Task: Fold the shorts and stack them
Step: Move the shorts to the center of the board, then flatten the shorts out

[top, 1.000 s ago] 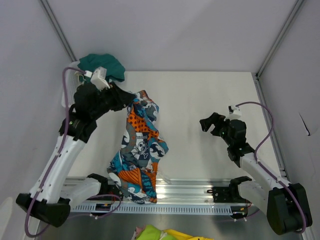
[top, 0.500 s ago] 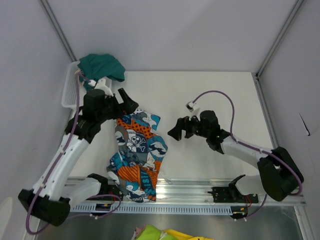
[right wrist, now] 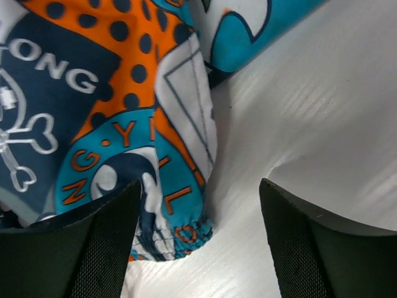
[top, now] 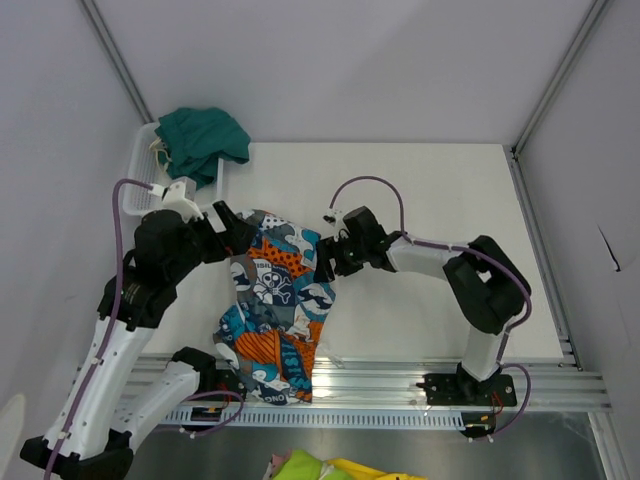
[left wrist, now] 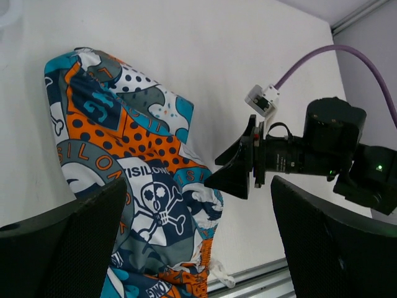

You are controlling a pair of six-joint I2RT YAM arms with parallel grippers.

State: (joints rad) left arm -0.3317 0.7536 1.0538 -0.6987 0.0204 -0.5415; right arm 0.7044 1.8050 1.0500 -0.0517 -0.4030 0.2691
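Print shorts (top: pixel 275 310) lying crumpled at the near-left edge of the worktop (top: pixel 430 190).
Their near end is hanging over the near edge onto the rail (top: pixel 380 385), the skull-and-dots side facing up and the cloth bunching in folds. The right fingers (right wrist: pixel 105 242) are standing spread low at the worktop, straddling the shorts' right hem without pinching it. The left fingers (left wrist: pixel 62 236) are hovering wide apart over the shorts' far-left end, holding nothing. Green shorts (top: pixel 205 135) are sitting heaped on the basket (top: pixel 140 170) at the far-left corner.
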